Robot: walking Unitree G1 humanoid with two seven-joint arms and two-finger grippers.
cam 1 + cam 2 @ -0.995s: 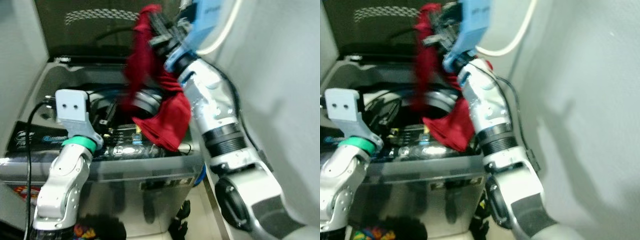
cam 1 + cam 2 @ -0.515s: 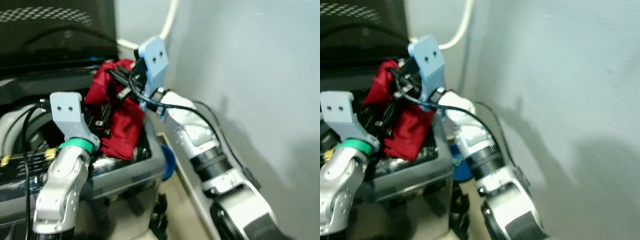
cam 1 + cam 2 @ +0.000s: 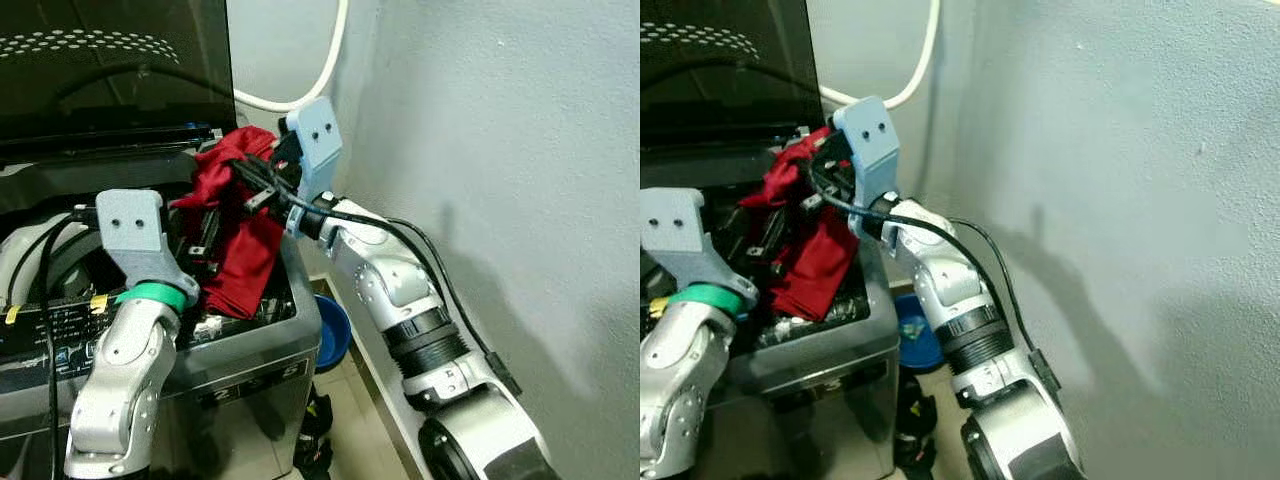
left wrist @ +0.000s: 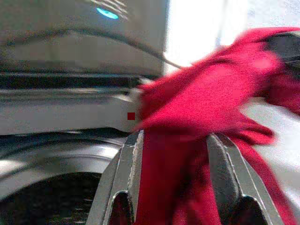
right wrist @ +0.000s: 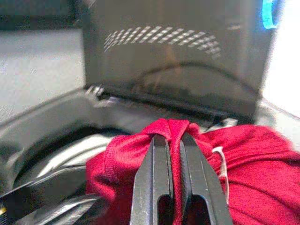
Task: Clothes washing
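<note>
Right gripper (image 5: 171, 140), pinched on the red garment (image 3: 235, 235), has dropped from overhead to the washer (image 3: 255, 345) rim; left gripper (image 4: 176, 154), fingers spread, straddles cloth—the garment is outside the drum.

Even, fairly bright indoor light fills both head views, which are sharp. The right arm (image 3: 400, 290) casts a soft grey shadow on the pale wall (image 3: 520, 150) at right. In the left wrist view, the red cloth (image 4: 201, 108) is motion-blurred, with blown-out white glare at upper centre.
</note>
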